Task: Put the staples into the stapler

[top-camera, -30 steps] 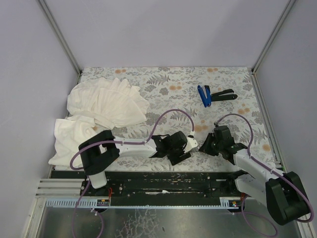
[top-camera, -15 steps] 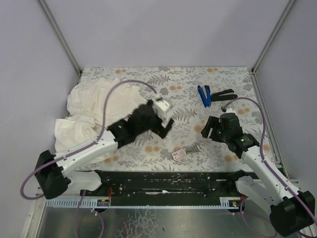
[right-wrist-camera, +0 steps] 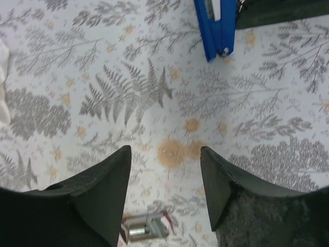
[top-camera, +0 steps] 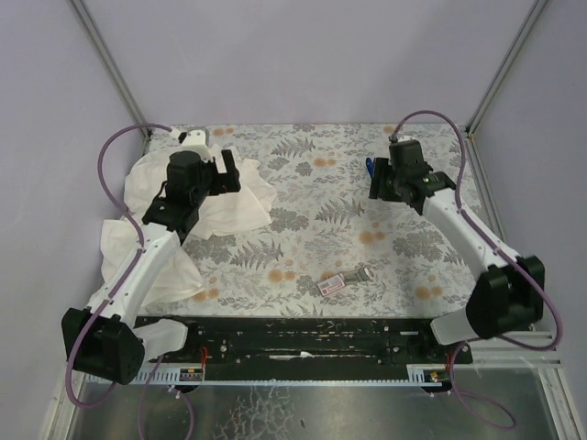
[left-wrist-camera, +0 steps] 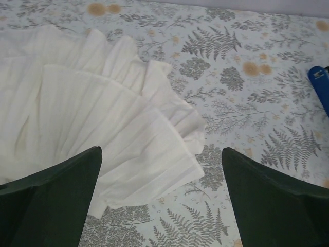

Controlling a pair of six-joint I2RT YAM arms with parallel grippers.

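Direction matters most for you now. The stapler [right-wrist-camera: 216, 27] lies near the far right corner of the worktop [top-camera: 303, 215], and your right gripper [right-wrist-camera: 164, 152] hovers just on its near side. In the right wrist view the blue arm sits beyond the fingertips, a little right of the gap between them. Its long axis runs roughly away from the fingers rather than across them. A black part splays off to the right, so the stapler looks hinged open. The right jaws stand moderately apart with only bare worktop between them, holding nothing.

The staples lie the other way. The staple box [top-camera: 331, 285] with its red label and the staple strip [top-camera: 359, 274] just beside it sit by the near edge, right of centre, well apart from the stapler.

Your left gripper [left-wrist-camera: 160, 154] hangs over the white cloth [left-wrist-camera: 103, 128] at the far left, jaws spread wide and empty, well away from both items. I judge the right arm the nearer to the stapler. You would likely need little or no turn of that wrist for the fingers to straddle the blue arm across its width.
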